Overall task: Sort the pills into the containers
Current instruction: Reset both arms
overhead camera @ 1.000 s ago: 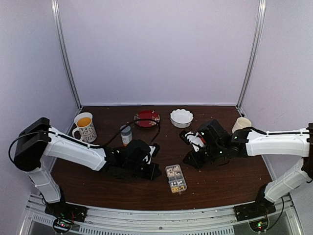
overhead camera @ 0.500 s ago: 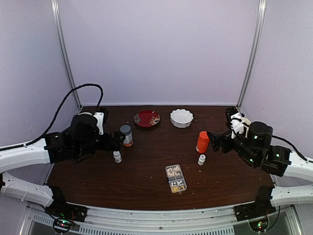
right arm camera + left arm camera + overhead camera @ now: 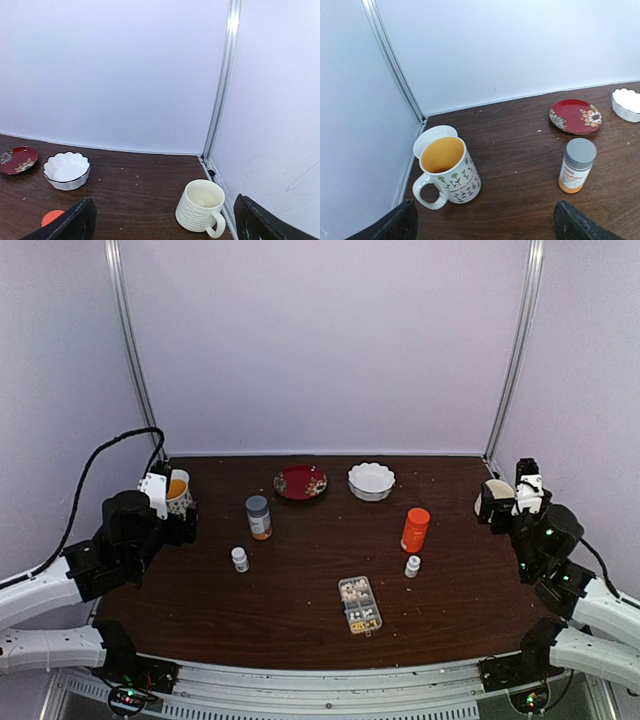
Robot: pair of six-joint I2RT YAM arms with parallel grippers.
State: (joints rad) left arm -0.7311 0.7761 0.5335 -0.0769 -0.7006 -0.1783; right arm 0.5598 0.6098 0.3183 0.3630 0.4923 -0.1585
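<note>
Near the front middle of the table point(image 3: 200, 625) I see the pill box point(image 3: 360, 605) lying flat, well apart from both arms. Pills point(image 3: 352, 590) sit in its cells, pale ones in the far cells and yellowish and darker ones in the near cells. They are too small for me to count, and I cannot tell how the lid stands.

My left gripper point(image 3: 485, 229) is at the left side of the table with its fingers spread wide and nothing between them. Its camera looks over a flowered mug point(image 3: 447, 172) with a yellow inside, standing upright close to the corner post. Further right stands a grey-capped bottle point(image 3: 578, 165), with a red plate point(image 3: 575, 116) behind it.

My right gripper point(image 3: 165, 222) is at the right side, also fully spread and holding nothing. A cream ribbed mug point(image 3: 201, 207) stands upright just ahead of it by the right wall, and a white scalloped bowl point(image 3: 66, 170) sits further left near the back.

From above, an orange bottle point(image 3: 414, 529) stands upright beyond the pill box to the right, with a small white bottle point(image 3: 413, 566) just in front of it. Another small white bottle point(image 3: 240, 559) stands to the left, near the grey-capped one
</note>
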